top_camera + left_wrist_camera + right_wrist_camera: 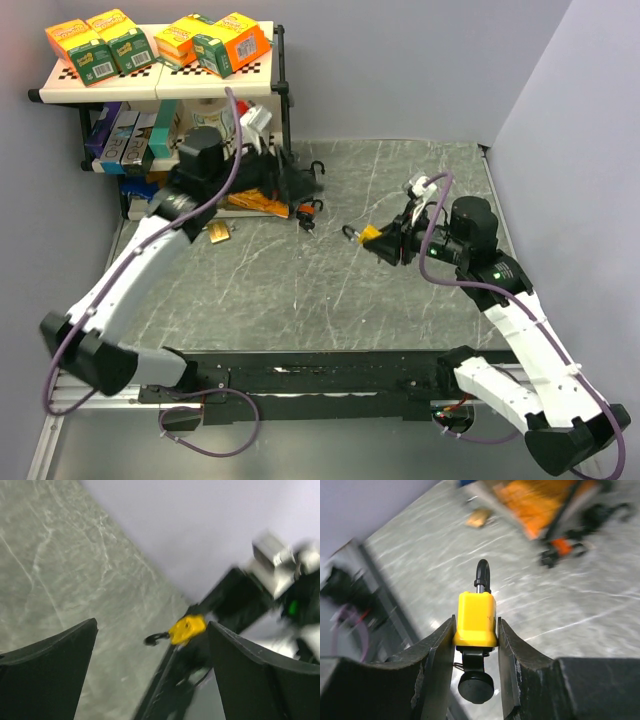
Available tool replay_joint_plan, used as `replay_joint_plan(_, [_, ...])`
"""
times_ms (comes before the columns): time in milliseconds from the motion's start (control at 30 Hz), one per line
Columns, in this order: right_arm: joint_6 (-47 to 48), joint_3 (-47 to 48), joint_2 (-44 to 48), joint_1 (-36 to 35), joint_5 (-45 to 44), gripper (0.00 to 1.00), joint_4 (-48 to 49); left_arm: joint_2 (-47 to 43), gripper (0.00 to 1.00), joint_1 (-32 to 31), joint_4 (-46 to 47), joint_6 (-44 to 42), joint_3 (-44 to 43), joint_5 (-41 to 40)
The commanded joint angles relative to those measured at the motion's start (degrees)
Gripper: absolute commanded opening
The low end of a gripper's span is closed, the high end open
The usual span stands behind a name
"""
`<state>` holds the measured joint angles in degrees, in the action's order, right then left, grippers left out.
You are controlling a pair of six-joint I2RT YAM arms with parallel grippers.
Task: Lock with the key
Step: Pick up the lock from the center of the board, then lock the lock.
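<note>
**Right arm holds yellow padlock; key turn is left arm's job**

Step in hand, as judged: turn the key so the lock shuts. The right gripper has its fingers closed on the flat sides of the yellow padlock. The padlock is held up off the tabletop, centre-right in the top view. The left gripper is spread wide and empty, over by the shelf and well apart from the padlock, with its camera aimed towards the padlock.

Doing it well:
- The left arm should cross over to the key, whose black head sticks out under the padlock body, between the right fingers on the wrist side.
- Room there looks tight, so the right arm probably has to tilt the key end outward first.
- The left fingers should pinch the head, line up with the key's axis, then twist without pulling.
- The right grip must be firm or the body will spin with the key.
- If the shackle is up, it needs pressing in.

Looks: a small, blocky padlock with a bright yellow cover. The black shackle is at the far end, pointing away from the right wrist. It cannot be told whether the shackle is seated, since it is edge-on in the right wrist view and blurred in the left. The key head is round and black.

Also there: a brass padlock and an orange-and-black one lie on the tabletop near the shelf.
</note>
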<state>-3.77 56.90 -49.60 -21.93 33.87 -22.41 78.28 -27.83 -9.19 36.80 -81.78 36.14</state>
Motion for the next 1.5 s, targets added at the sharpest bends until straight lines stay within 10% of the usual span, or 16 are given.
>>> replay_joint_plan(0, [5.51, 5.05, 0.65, -0.04, 14.72, 0.00, -4.91, -3.49, 0.96, 0.24, -22.57, -37.08, -3.89, 18.78])
replay_joint_plan(233, [6.32, 8.83, -2.25, -0.74, 25.28, 0.00, -7.82, -8.40, 0.95, -6.15, -34.85, -60.25, 0.12, 19.06])
replay_joint_plan(1000, [6.23, 10.16, -3.66, -7.42, 23.96, 0.00, -8.17, -10.60, 0.42, -18.66, -25.97, -57.98, 7.86, 10.00])
replay_joint_plan(1333, [5.09, 9.98, -3.30, -7.69, 23.44, 0.00, -8.96, -9.64, 0.01, -18.92, -26.06, -58.51, 7.07, 9.91])
replay_joint_plan(1467, [-4.11, 10.42, -4.62, -6.64, 24.75, 0.73, -6.87, -10.78, 0.01, -18.92, -25.26, -57.80, 7.86, 11.23])
